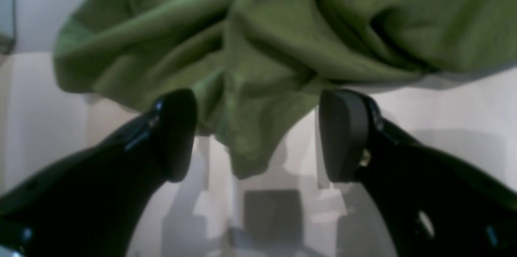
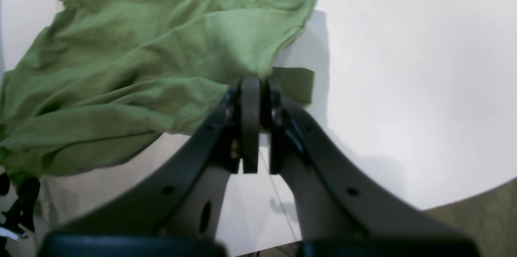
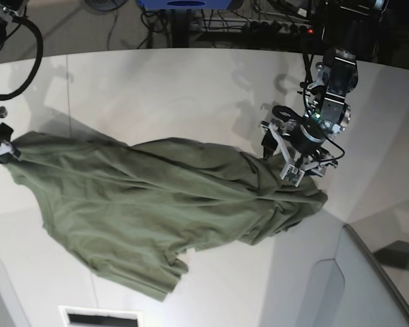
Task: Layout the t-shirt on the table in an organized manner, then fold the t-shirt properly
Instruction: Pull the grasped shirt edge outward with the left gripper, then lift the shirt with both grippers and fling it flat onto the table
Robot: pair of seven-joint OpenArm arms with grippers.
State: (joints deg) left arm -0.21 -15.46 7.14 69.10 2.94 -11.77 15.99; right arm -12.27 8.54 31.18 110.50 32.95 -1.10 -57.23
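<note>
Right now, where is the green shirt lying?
In the base view the t-shirt sprawls crumpled across the middle of the white table, stretched between the right pincer at the picture's left edge and the open left pincer toward its right.

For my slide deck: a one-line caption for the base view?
Right gripper pinches one end of the crumpled t-shirt while the open left gripper hovers at the other.

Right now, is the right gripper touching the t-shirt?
Touching. The right wrist view shows the right gripper shut, its fingers pinching an edge of the t-shirt over the table.
</note>
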